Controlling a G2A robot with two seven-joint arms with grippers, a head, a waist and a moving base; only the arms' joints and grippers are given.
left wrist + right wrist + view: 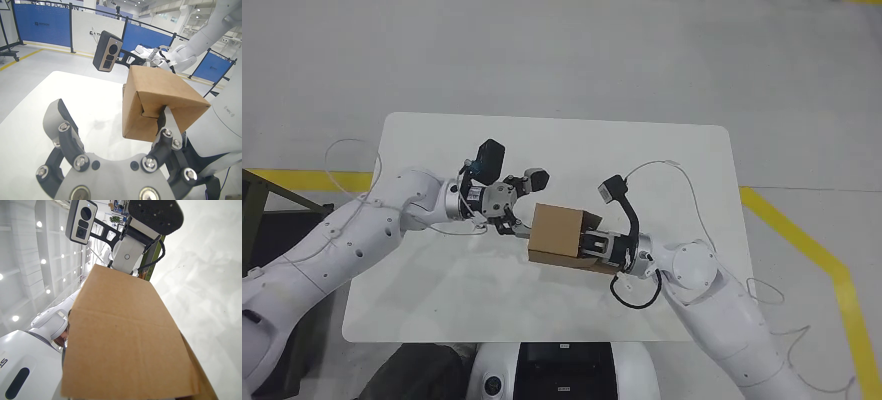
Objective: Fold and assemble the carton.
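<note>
A brown cardboard carton [557,232] hangs on its side in the air above the middle of the white table [672,150]. My right gripper [591,244] holds it from its right end, fingers closed on the carton's wall; in the right wrist view the carton [121,336] hides those fingers. My left gripper [113,117] is open at the carton's [162,89] left end. One of its fingers [167,121] is poked into the gap between the folded end flaps, the other finger [62,113] stands free over the table. In the top view the left gripper [514,207] touches the carton's left face.
A thin white cable [682,172] loops over the table's right half, another cable [342,150] hangs off its left edge. Yellow floor tape [802,235] runs beside the table. A dark frame [262,195] stands at the far left. Bare table lies behind the carton.
</note>
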